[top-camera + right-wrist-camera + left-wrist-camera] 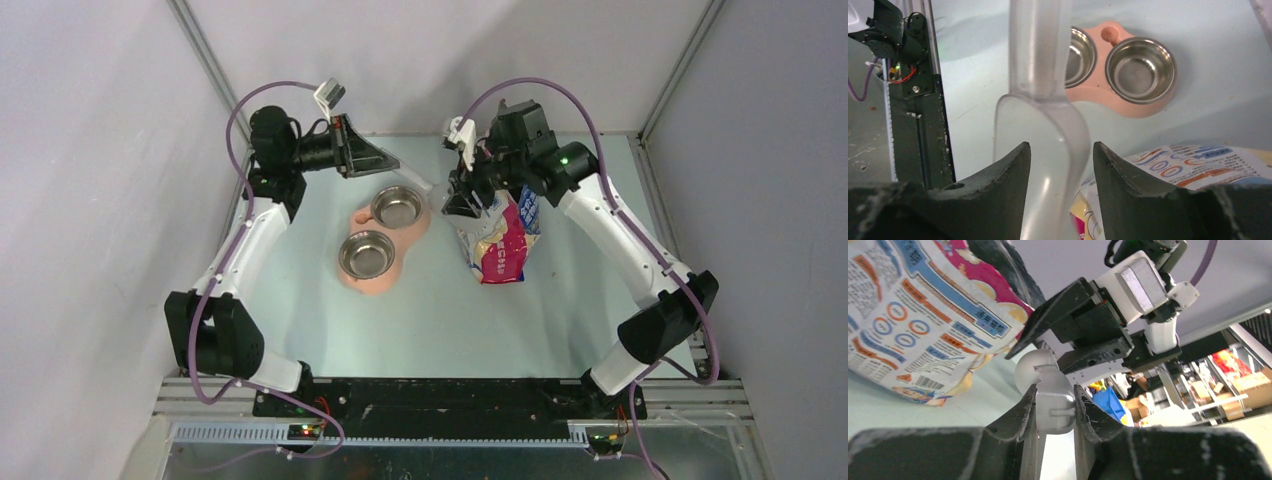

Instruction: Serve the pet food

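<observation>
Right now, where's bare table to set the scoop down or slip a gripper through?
Widest bare patch: the near table between the feeder, the bag and the arm bases. A lane runs between feeder and bag. Crowded: the far middle, where the left gripper and right gripper meet at the scoop.

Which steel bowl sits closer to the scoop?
The far bowl, uppermost in the top view; the near bowl lies farther from the scoop.

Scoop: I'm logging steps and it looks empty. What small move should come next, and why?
Probably the right gripper should close on the scoop so the left gripper can let go and regrip for a first load: it clamps the handle, the scoop looks empty, both bowls are bare, and the bag lies right beside it.
</observation>
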